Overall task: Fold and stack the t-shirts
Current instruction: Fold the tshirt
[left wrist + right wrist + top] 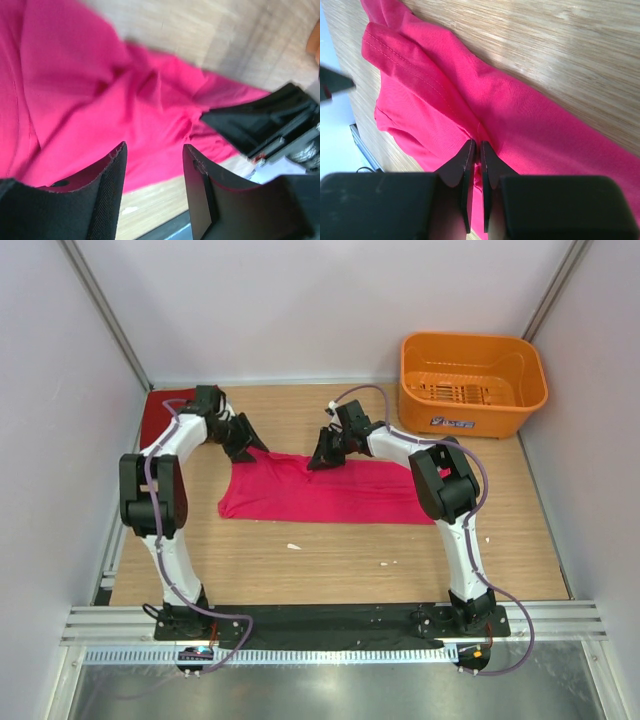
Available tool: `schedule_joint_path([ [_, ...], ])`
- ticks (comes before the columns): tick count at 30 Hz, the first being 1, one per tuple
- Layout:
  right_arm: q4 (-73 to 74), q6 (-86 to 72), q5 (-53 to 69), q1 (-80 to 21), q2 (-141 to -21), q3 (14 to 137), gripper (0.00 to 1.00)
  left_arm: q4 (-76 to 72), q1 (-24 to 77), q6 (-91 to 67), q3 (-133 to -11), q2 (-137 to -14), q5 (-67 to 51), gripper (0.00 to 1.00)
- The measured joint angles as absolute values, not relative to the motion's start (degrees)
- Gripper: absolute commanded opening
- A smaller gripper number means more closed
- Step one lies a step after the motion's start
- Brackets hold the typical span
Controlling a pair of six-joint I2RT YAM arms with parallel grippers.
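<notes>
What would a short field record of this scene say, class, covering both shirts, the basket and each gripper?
pink t-shirt: spread out, rumpled at its far edge
crimson t-shirt: far left corner, partly hidden
orange basket: far right corner
left gripper: open, above the pink cloth
right gripper: shut, pinching the pink t-shirt

Both arms reach forward with elbows raised. The left gripper has its jaws parted. The right gripper is pinched almost together on a fold of the pink t-shirt.
</notes>
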State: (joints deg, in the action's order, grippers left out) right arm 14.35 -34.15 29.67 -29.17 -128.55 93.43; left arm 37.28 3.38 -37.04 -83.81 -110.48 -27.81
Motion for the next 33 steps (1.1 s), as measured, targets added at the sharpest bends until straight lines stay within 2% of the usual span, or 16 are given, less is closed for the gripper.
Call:
schedule_joint_path([
  [7, 14.4, -34.2, 29.7, -29.2, -128.6, 93.4, 0.14, 37.0, 3.4, -36.4, -94.6, -119.8, -27.5, 0.48],
  [22, 14.2, -34.2, 29.8, -29.2, -128.6, 93.4, 0.13, 38.0, 5.2, -35.4, -96.2, -122.6, -27.4, 0.39],
  [26, 14.2, -34.3, 29.8, -29.2, -128.6, 93.4, 0.13, 38.3, 5.5, -35.3, -97.1, -123.7, -27.3, 0.27],
  [29, 14.2, -34.3, 29.8, -29.2, -128.6, 93.4, 0.13, 39.2, 5.6, -35.0, -98.7, -124.8, -26.9, 0.03],
  [30, 14.2, -34.3, 29.8, -29.2, -128.6, 93.4, 0.13, 39.4, 5.6, -34.8, -99.3, -125.1, -26.8, 0.00],
  [33, 14.2, -34.2, 29.8, -29.2, -128.6, 93.4, 0.13, 40.3, 5.6, -34.0, -100.4, -125.5, -26.3, 0.00],
])
